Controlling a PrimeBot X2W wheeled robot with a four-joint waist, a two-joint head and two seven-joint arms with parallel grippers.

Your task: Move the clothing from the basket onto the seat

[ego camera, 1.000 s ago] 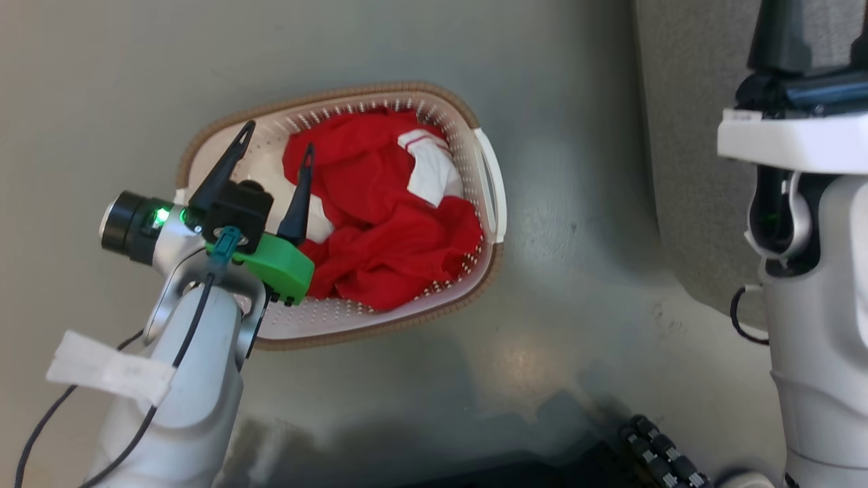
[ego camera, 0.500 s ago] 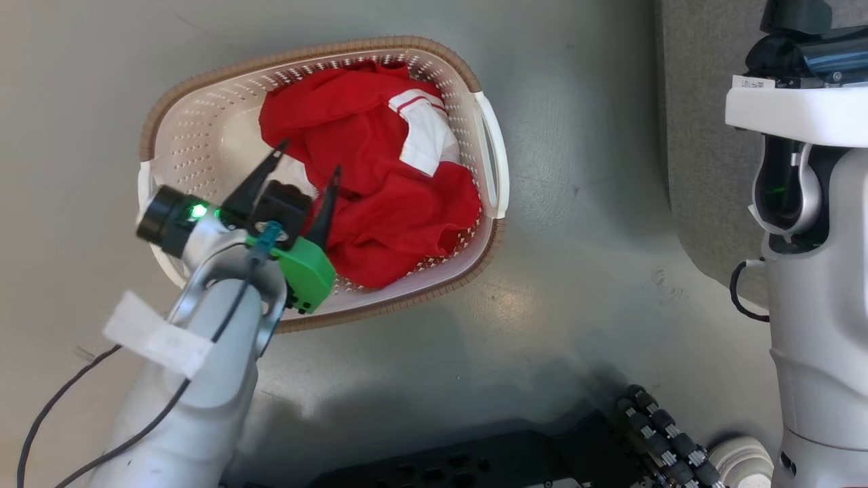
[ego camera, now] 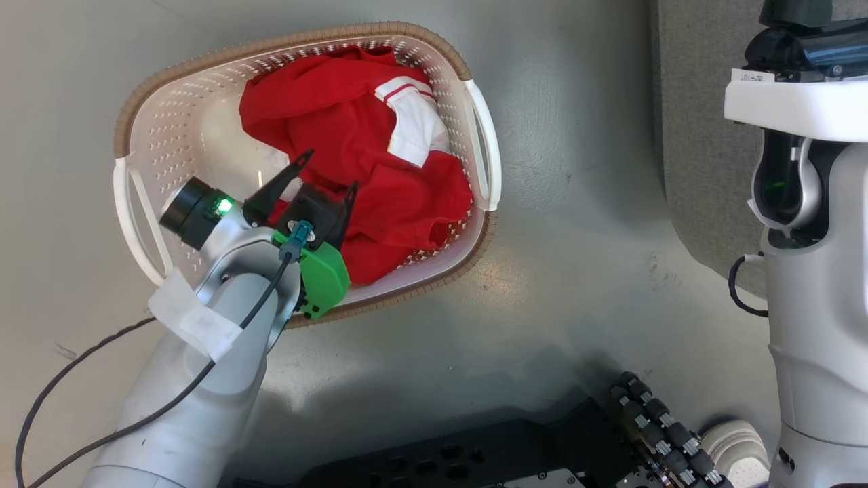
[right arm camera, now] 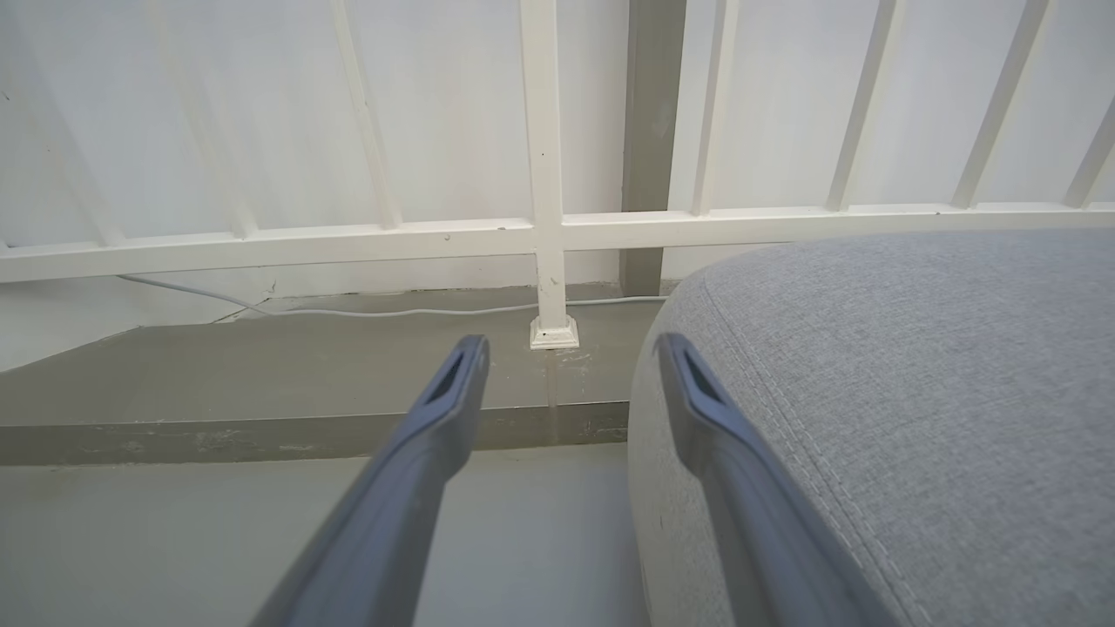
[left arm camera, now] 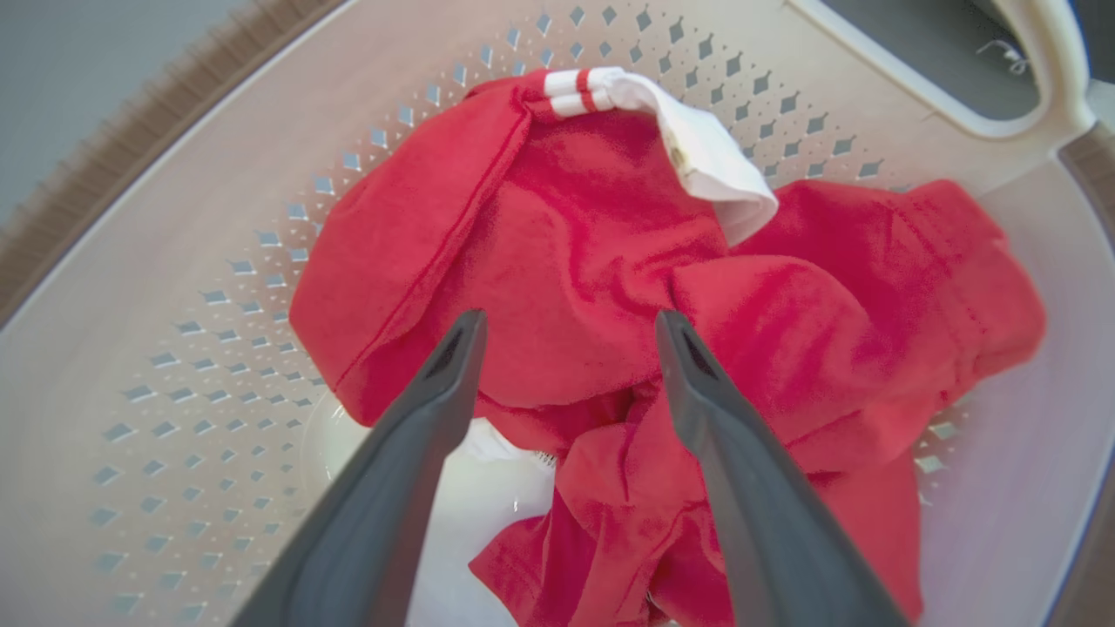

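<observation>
- Both red garments, the clothing [ego camera: 407, 196], are bunched up inside the basket [ego camera: 285, 44]. They sit mostly toward its right side, and bare cream bottom shows on the left.
- One garment has a white panel with striped trim [ego camera: 410, 125] poking up on top of the pile, near the white side handle [ego camera: 483, 149].
- The basket is sitting on the grey floor [ego camera: 576, 237], well apart from the seat [right arm camera: 915, 392].
- The left end effector [ego camera: 332, 169] is dipped down inside the basket rim at the near-left edge of the pile. Its fingers are spread wide with nothing pinched between them.
- From the left wrist view both fingertips [left arm camera: 466, 340] line up over a red fold. Honestly can't tell if they're touching the fabric or just above it.
- The right end effector [right arm camera: 571, 341] is over by the seat, also spread apart and holding nothing.
- In its wrist view one finger overlaps the rounded front edge of the grey cushion and the other sits over the floor.
- There's a white railing [right arm camera: 544, 174] and a thin cable [right arm camera: 392, 311] along the floor behind it.
</observation>
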